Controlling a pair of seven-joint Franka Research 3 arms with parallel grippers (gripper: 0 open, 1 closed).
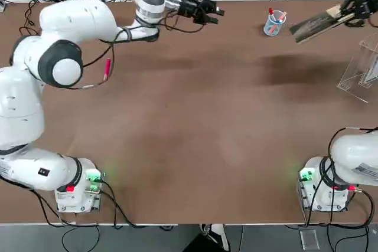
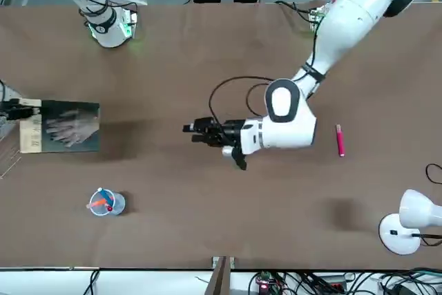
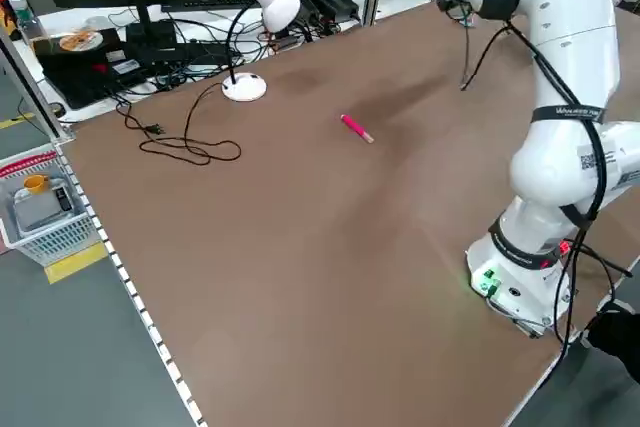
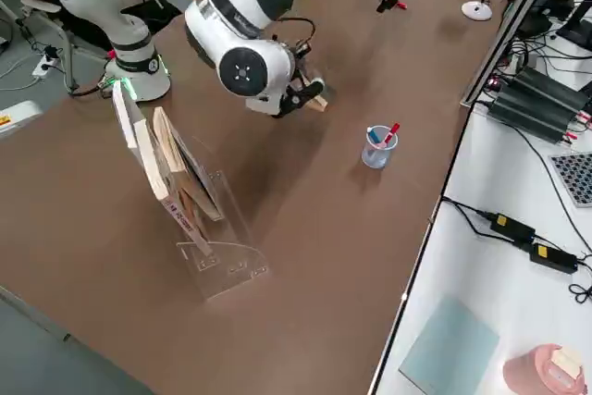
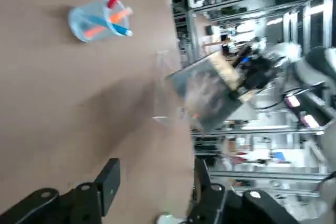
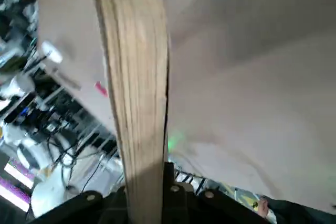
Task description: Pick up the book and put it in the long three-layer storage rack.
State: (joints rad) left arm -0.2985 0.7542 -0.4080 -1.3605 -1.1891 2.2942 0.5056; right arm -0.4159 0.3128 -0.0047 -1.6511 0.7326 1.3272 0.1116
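Looking down from overhead with the arms at 6 o'clock, the right gripper (image 1: 348, 12) is up near 2 o'clock, squeezing one end of the book (image 2: 69, 128) and holding it in the air over the table (image 1: 177, 116). The rack (image 4: 222, 261) sits close to 3 o'clock with other books (image 4: 171, 168) in it, apart from the held one, and the cup (image 1: 273, 23) of pens is between 1 and 2 o'clock. The left gripper (image 1: 215, 13) is near 12 o'clock, its fingers apart with nothing between them.
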